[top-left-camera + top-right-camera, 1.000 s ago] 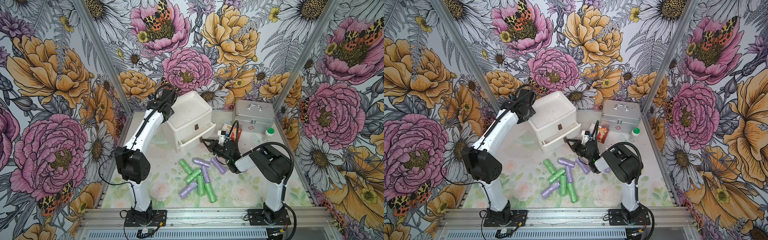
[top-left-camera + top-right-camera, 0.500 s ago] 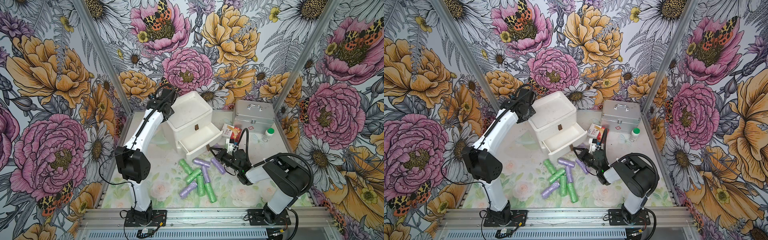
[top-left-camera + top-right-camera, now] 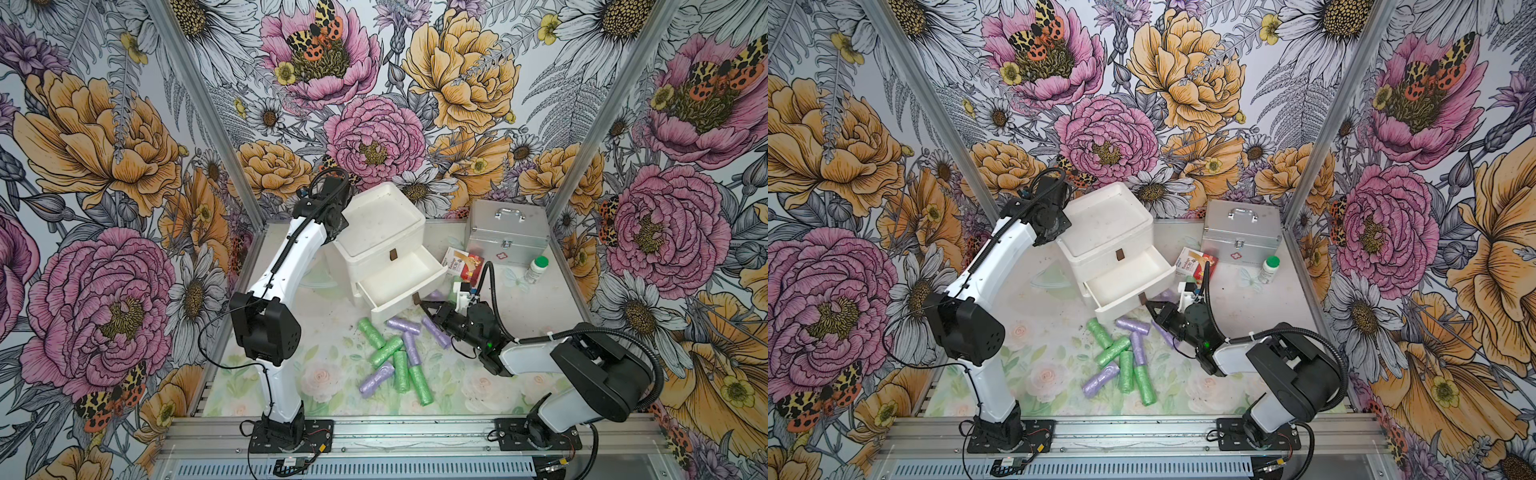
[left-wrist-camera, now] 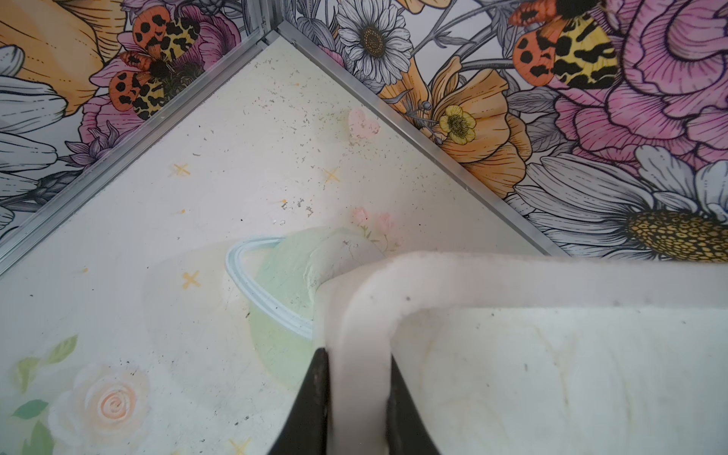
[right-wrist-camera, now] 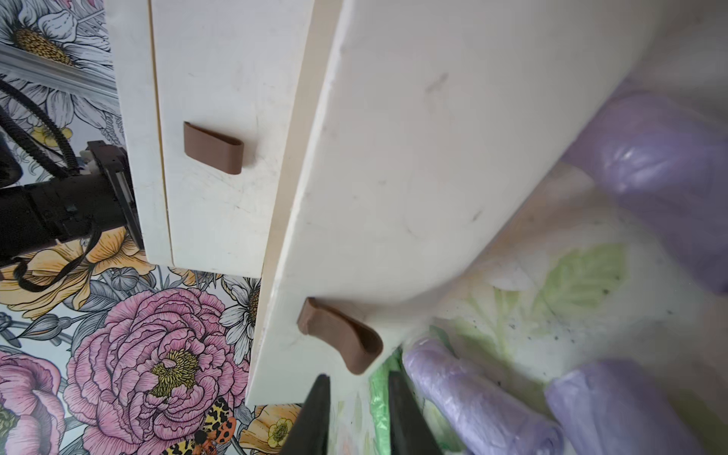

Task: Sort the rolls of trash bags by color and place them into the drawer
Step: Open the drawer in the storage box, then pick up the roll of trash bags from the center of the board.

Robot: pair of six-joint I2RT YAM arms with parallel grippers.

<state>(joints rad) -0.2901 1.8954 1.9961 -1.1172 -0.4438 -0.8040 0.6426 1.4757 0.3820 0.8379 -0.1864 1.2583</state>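
A white drawer box (image 3: 380,224) is seen at the back of the table (image 3: 328,332). Its lower drawer (image 3: 390,309) stands open, and the upper one is shut. The rim of the box top is pinched by the left gripper (image 4: 356,356). In the left wrist view, one black finger is seen on each side of the rim.

The right gripper (image 5: 358,378) is held low, just in front of the brown handle (image 5: 346,342) of the open drawer. Its jaws are parted a little and nothing is held between them. The handle is not touched.

The rolls of trash bags (image 3: 401,365) are seen on the table, in a loose heap just in front of the open drawer. Green ones and lilac ones are mixed together, and some lie across others. One lilac roll (image 3: 436,332) is found right beside the right gripper.

Farther back, a silver case (image 3: 505,237), a small red and white box (image 3: 463,264) and a white bottle (image 3: 536,269) with a green cap are set near the wall.
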